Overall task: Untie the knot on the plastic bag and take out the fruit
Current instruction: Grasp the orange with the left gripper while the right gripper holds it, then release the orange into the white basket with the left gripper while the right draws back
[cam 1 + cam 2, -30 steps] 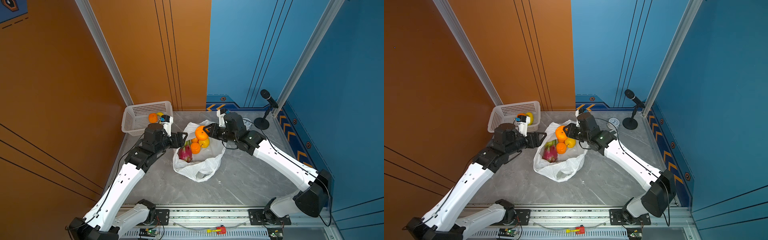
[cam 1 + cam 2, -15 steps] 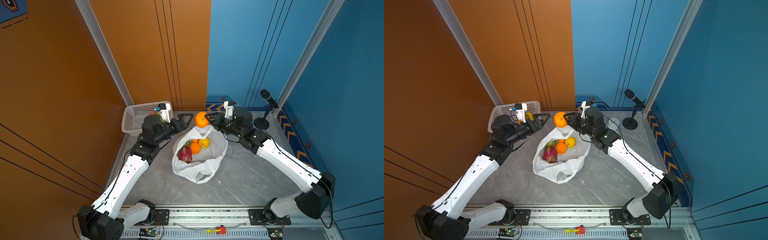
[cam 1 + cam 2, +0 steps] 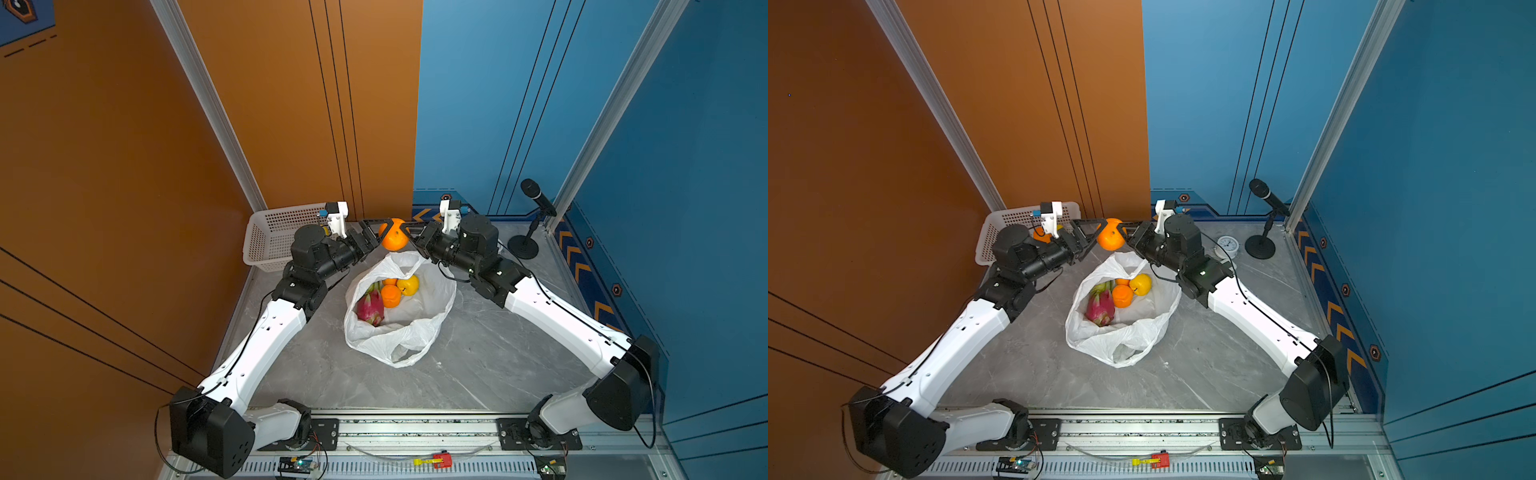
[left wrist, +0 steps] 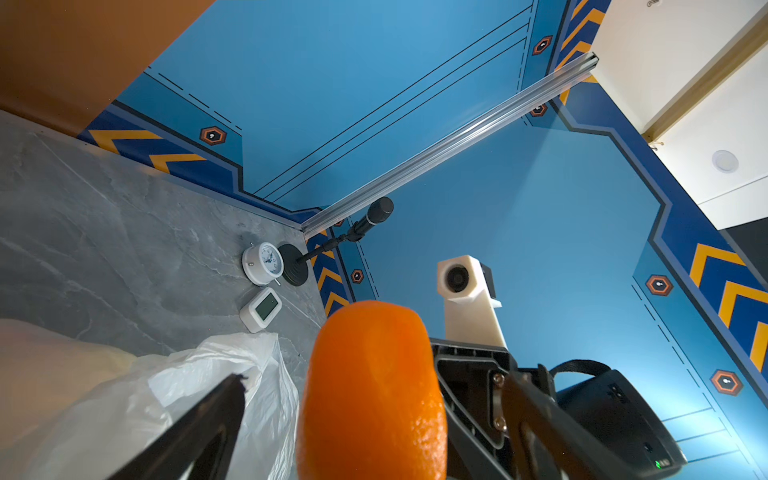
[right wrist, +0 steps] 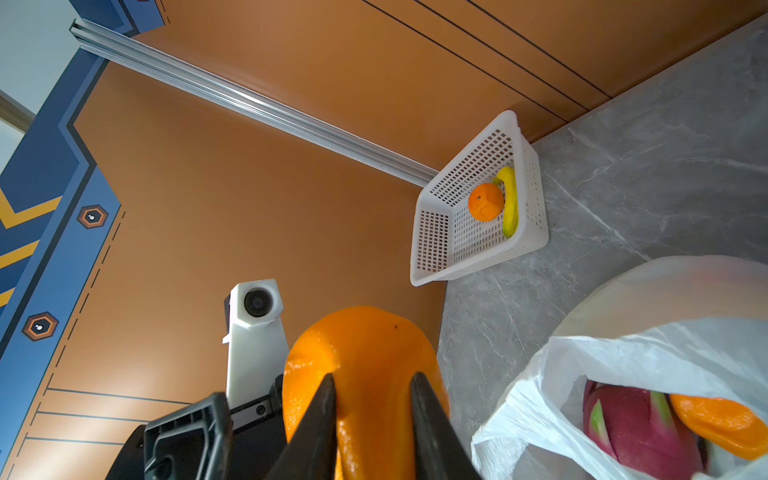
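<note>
The white plastic bag lies on the grey table with its mouth gaping. No knot is in view. Inside it are a pink dragon fruit, an orange and a yellow fruit. Above the bag's far edge another orange hangs in the air. My right gripper is shut on that orange. My left gripper faces it, open, its fingers either side of the same orange, with a gap at the one finger that shows clearly.
A white perforated basket at the back left holds an orange and a yellow banana. A microphone on a stand, a small clock and a white digital meter stand at the back right. Walls close in behind.
My right gripper has lifted the orange out of the bag toward the back. My left gripper has left the bag's rim, opened wide and risen to the orange.
</note>
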